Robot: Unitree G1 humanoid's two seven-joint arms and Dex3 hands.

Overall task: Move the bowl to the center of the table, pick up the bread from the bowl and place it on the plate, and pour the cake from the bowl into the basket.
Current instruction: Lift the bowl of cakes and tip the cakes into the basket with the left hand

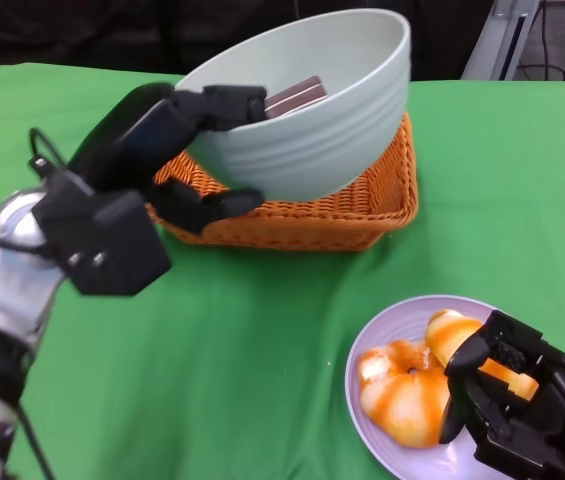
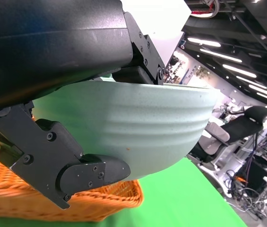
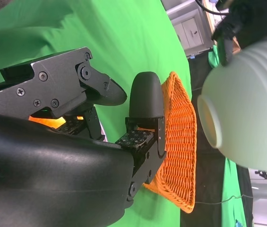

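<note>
Bowl [image 1: 312,110] gripped at its rim by our left hand [image 1: 177,150], held tilted above the basket [image 1: 362,205] at 12 o'clock, cake [image 1: 295,97] inside. Pour step; next, tip further. Right hand [image 1: 517,400] rests beside bread [image 1: 412,385] on plate [image 1: 382,335] at 5 o'clock; its closure we cannot tell.

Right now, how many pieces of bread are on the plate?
2: both on the plate, one bread toward its left, the other beside it, partly under the right robot hand.

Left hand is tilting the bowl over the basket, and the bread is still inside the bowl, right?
Not quite. The left hand does tilt the bowl over the basket, but the head view shows the bread on the plate.
</note>
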